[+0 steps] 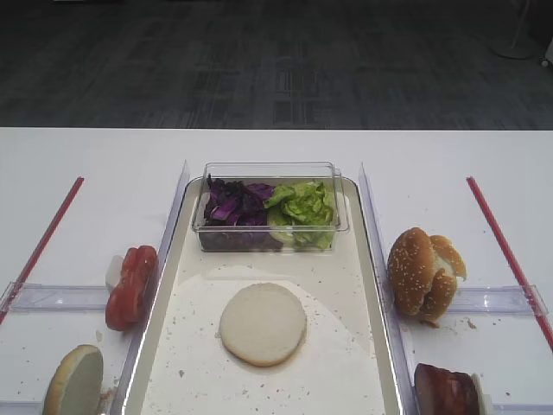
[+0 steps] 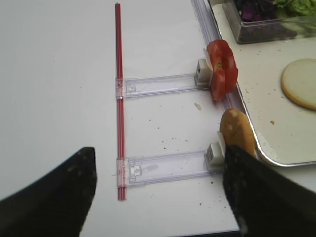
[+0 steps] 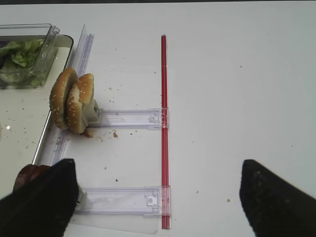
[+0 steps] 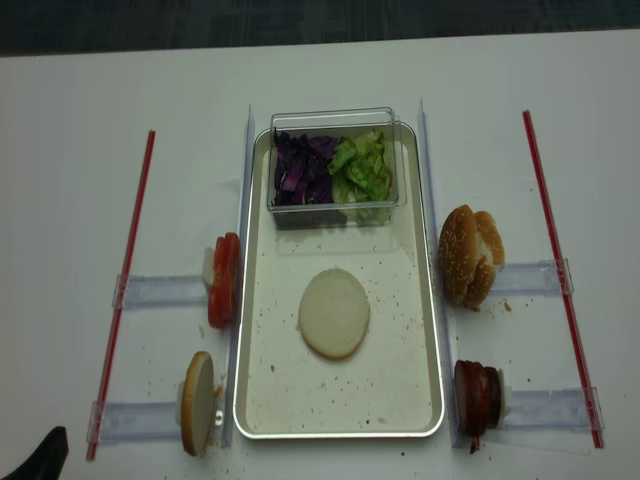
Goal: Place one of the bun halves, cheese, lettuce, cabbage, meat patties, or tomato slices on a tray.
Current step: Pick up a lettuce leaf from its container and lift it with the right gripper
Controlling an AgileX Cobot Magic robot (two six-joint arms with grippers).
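Note:
A pale flat bun half [image 1: 263, 323] lies in the middle of the cream tray [image 1: 346, 354]. At the tray's far end the cabbage [image 1: 232, 204] sits in a clear tub. Tomato slices [image 1: 131, 285] and another bun half [image 1: 75, 380] stand on edge left of the tray. To its right stand sesame bun halves [image 1: 422, 272] and meat patties [image 1: 445, 391]. My left gripper [image 2: 158, 197] hangs open over bare table, left of the standing bun half [image 2: 237, 131]. Likewise open, my right gripper [image 3: 157, 200] hovers right of the patties [image 3: 29, 175]. Cheese is out of view.
The clear tub [image 1: 270, 171] also holds a heap of green leaves [image 1: 304, 206]. Red strips [image 1: 43, 238] [image 1: 505, 251] run along both sides of the table. Clear plastic holders [image 3: 128, 118] [image 2: 163, 85] lie flat between the strips and the tray. The table's near edge [image 2: 197, 233] is just below the left gripper.

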